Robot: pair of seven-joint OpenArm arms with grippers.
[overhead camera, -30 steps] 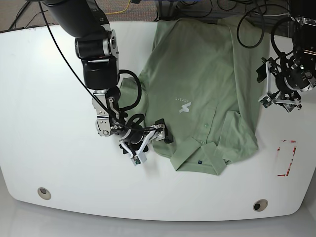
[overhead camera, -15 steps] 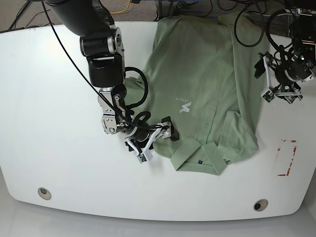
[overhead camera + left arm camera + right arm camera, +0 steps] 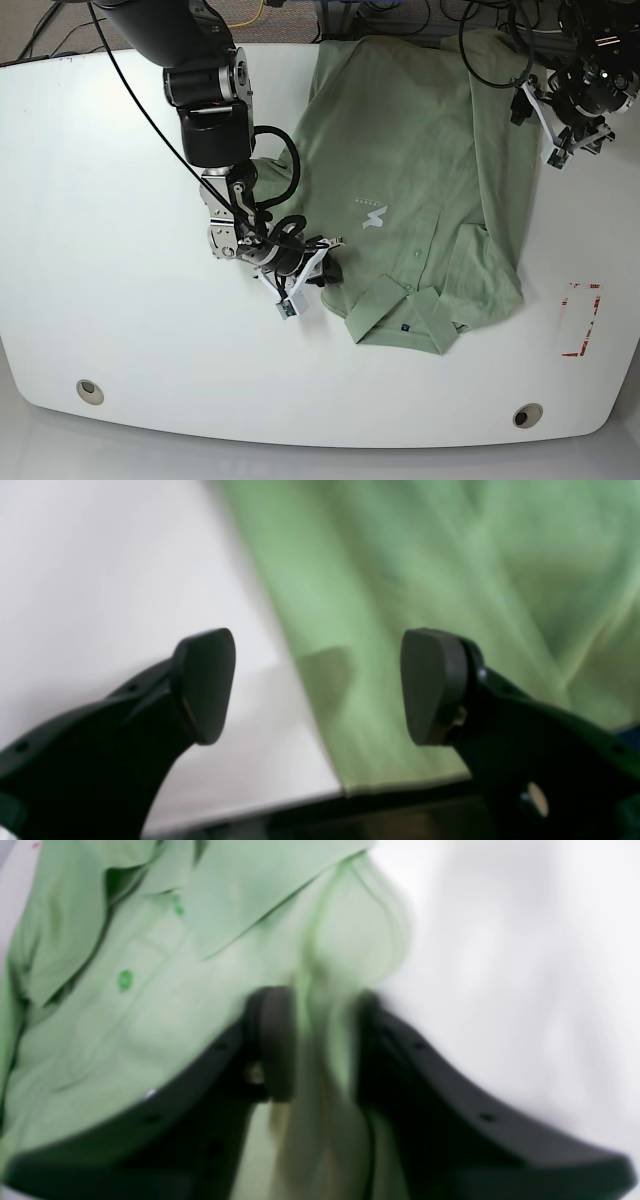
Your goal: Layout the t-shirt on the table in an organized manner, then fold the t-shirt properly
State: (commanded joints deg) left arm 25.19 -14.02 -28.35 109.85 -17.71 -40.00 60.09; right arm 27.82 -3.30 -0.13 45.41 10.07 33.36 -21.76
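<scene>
Sage-green polo shirt (image 3: 420, 170) lies spread over the middle and far side of the white table (image 3: 100, 300) in the base view, collar (image 3: 405, 320) toward the near edge and the small white chest logo (image 3: 373, 215) facing up. One side of it is folded inward, making a long crease down the shirt. The right gripper (image 3: 318, 268) sits at the shirt's near corner beside the collar, low on the tabletop, its black fingers pressed close at the fabric edge. The left gripper (image 3: 550, 120) hovers over the table near the far corner, just beside the shirt's side edge. A red tape rectangle (image 3: 580, 320) marks the table well apart from the shirt, and two grey grommet holes (image 3: 90, 390) sit near the front edge.

From the left wrist camera, the left gripper (image 3: 317, 685) has its two dark pads (image 3: 432, 685) spread wide with nothing between them. Below them the shirt's straight side edge (image 3: 290, 645) meets the bare white table (image 3: 100, 580); the picture is blurred.

From the right wrist camera, also blurred, the right gripper (image 3: 320, 1040) is clamped on a bunched ridge of green fabric (image 3: 325, 1005) that rises between its fingers (image 3: 272, 1040). The collar (image 3: 250, 890) and a green button (image 3: 125, 980) on the placket lie just beyond.
</scene>
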